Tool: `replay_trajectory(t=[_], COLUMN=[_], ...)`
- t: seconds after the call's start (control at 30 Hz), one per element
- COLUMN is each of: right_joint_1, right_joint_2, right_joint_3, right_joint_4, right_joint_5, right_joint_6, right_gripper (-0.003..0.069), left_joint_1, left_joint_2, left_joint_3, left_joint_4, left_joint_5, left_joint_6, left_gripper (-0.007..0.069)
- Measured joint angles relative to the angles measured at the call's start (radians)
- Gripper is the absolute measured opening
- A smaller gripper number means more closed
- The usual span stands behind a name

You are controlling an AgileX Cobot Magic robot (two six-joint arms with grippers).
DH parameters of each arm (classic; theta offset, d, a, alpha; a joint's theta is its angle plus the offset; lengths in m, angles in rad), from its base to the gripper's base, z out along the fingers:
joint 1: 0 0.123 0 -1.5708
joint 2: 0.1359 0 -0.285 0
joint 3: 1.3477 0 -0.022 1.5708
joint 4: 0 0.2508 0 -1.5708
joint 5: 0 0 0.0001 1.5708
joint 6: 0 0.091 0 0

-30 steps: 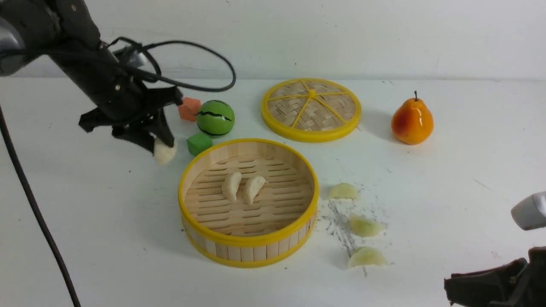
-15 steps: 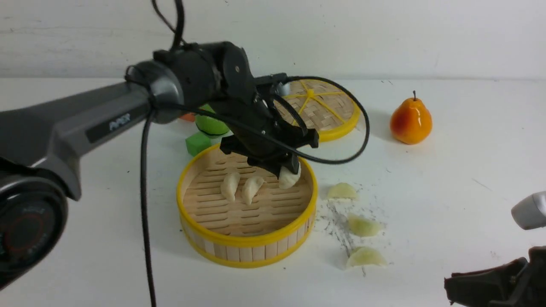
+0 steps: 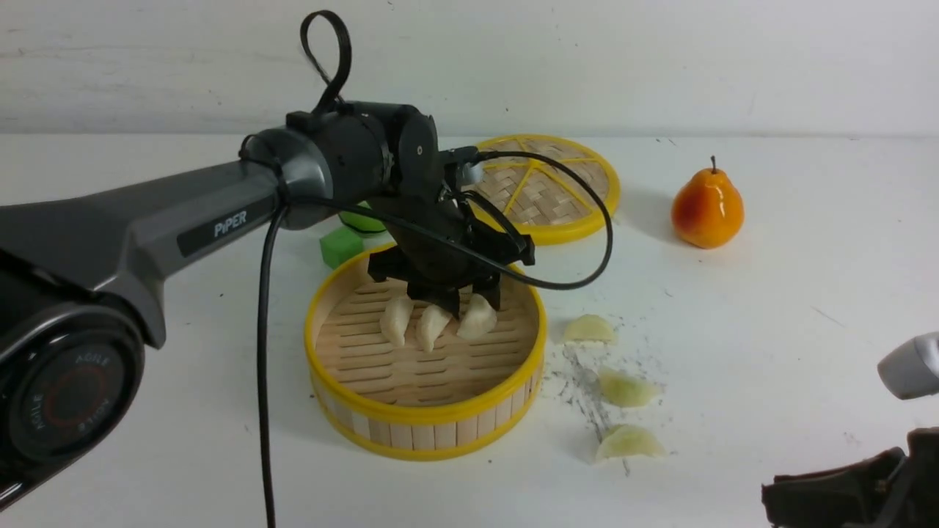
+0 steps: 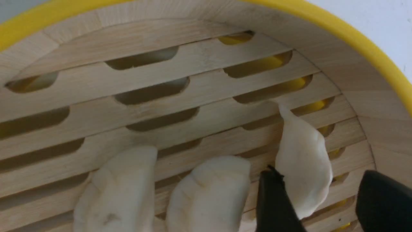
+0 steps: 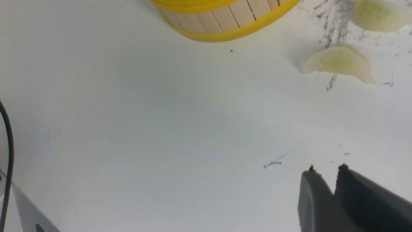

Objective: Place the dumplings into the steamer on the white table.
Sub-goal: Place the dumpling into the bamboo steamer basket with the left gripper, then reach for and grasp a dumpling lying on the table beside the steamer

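Note:
The steamer (image 3: 425, 413) stands mid-table on the white table (image 3: 770, 293). Three cream dumplings lie side by side on its slat floor (image 3: 397, 320) (image 3: 431, 326) (image 3: 477, 317). My left gripper (image 3: 473, 302) is down inside the basket, open, straddling the rightmost dumpling (image 4: 304, 161). One finger (image 4: 273, 199) touches that dumpling and the other stands clear of it. Three pale green dumplings (image 3: 589, 328) (image 3: 625, 388) (image 3: 629, 442) lie on the table right of the steamer. My right gripper (image 5: 326, 167) is slightly open and empty, low at the near right (image 3: 770, 491).
The woven lid (image 3: 546, 187) lies behind the steamer and an orange pear (image 3: 707, 207) stands at the back right. A green block (image 3: 341, 246) and a green ball (image 3: 359, 220), mostly hidden by my left arm, sit behind the steamer's left side.
My left arm carried a cream dumpling from the left of the steamer into it, lowered it beside the other two and opened its jaws. The right arm has not moved.

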Motion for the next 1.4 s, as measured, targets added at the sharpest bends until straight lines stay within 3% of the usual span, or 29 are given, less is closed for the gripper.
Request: replay_trajectory(t=[0.17,0.3,0.57,0.67,0.83,0.93,1.1,1.23,1.4], right_joint_1=[0.0,0.0,0.001,0.013,0.113,0.213,0.387,0.464,0.479], right_joint_2=[0.0,0.0,0.016,0.07,0.214,0.325,0.501,0.656,0.8], right_joint_3=[0.0,0.0,-0.011,-0.067,-0.225,-0.328,-0.483,-0.616,-0.751], right_joint_4=[0.0,0.0,-0.004,-0.039,-0.222,-0.39,-0.667,-0.842,-0.946], right_joint_5=[0.006,0.057,0.106,0.107,0.106,0.094,0.087,0.083,0.087], right_joint_6=[-0.001,-0.039,-0.05,-0.005,0.147,0.24,0.296,0.364,0.417], right_gripper=[0.0104,0.0104,0.015,0.0227,0.0336,0.0353,0.0356,0.0358,0.0358], left_joint_1=[0.0,0.0,0.0,0.0,0.0,0.0,0.0,0.0,0.0], left_joint_2=[-0.007,-0.13,-0.595,-0.768,-1.049,-1.242,-1.544,-1.726,-1.808], left_joint_3=[0.0,0.007,0.016,0.096,0.377,0.623,0.99,1.163,1.233], left_joint_4=[-0.013,0.047,0.186,0.193,0.205,0.218,0.255,0.325,0.465], left_joint_5=[0.023,0.085,0.258,0.264,0.184,0.041,-0.167,-0.119,0.017], left_joint_6=[0.0,0.011,0.116,0.132,0.135,0.135,0.1,-0.025,-0.054], left_gripper=[0.0386,0.0296,-0.0011,-0.0014,-0.0014,-0.0014,-0.0014,-0.0014,-0.0014])
